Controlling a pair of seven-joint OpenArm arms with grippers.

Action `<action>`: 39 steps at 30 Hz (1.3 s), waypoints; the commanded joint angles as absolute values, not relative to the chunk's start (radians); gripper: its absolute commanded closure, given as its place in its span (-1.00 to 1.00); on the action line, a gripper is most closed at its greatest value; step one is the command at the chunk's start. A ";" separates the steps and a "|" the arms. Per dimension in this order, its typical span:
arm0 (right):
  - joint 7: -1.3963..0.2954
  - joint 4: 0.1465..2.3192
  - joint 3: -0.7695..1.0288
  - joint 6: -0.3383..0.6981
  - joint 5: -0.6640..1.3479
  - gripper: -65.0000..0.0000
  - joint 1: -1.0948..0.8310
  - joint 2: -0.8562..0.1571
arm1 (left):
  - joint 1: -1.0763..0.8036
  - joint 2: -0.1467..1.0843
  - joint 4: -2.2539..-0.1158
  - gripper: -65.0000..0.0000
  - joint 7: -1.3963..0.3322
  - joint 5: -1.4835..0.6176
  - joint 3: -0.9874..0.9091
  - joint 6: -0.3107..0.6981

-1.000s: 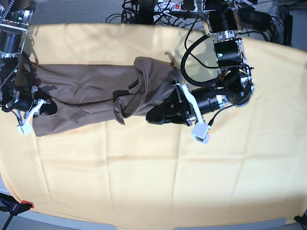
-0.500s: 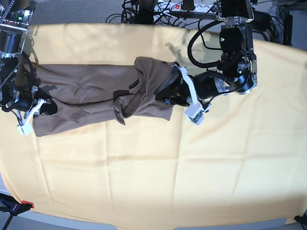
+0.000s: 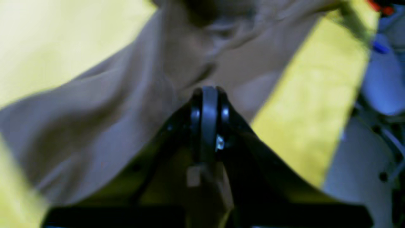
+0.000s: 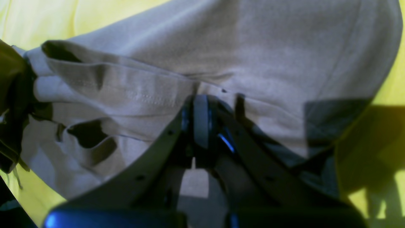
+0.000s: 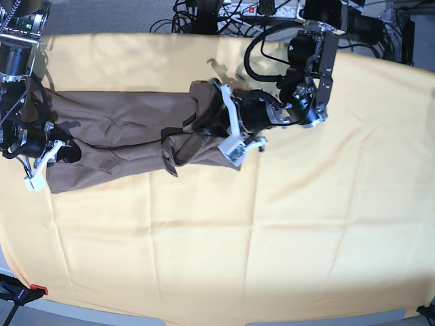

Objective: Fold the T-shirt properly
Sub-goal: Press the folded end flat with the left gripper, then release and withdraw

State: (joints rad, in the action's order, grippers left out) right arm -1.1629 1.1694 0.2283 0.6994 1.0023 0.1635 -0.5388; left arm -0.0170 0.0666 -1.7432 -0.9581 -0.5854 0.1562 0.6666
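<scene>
A taupe-brown T-shirt (image 5: 136, 136) is lying stretched across the upper left of the base view, rumpled and partly doubled over near the frame's centre, on a yellow cloth (image 5: 238, 238) that is covering the tabletop. At the shirt's left end, the right gripper (image 5: 58, 151) is hovering empty above the cloth, its fingers (image 4: 200, 120) shut on each other in the right wrist view, where a stitched hem is folding just above them. At upper centre, the left gripper (image 5: 207, 129) is reaching in over the shirt's crumpled right end, its fingers (image 3: 208, 117) pressing shut together with brown cloth spreading around and behind them. Black cables (image 5: 197, 17) are trailing along the top edge.
</scene>
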 commanded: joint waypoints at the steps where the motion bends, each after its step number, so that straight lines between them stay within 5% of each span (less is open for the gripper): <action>1: -1.167 1.178 0.230 0.698 0.998 1.00 0.175 -0.551 | -0.002 0.040 -1.760 1.00 -0.948 -0.642 0.172 0.698; 8: -1.167 1.178 0.230 0.698 0.994 1.00 0.175 -0.551 | 0.025 0.005 -1.785 1.00 -1.055 -0.769 0.196 0.698; 16: -1.171 1.178 0.230 0.698 0.994 1.00 0.175 -0.551 | 0.024 0.005 -1.842 1.00 -1.046 -0.759 -0.073 0.629; 31: -1.171 1.178 0.230 0.698 0.994 1.00 0.175 -0.551 | -0.025 0.005 -1.806 1.00 -0.887 -0.252 0.150 0.388; 35: -1.171 1.178 0.230 0.698 0.995 1.00 0.175 -0.551 | -0.024 0.000 -1.769 1.00 -0.841 -0.277 0.202 0.408; 39: -1.170 1.178 0.230 0.698 0.998 1.00 0.178 -0.551 | -0.025 -0.001 -1.747 1.00 -0.851 -0.440 0.246 0.574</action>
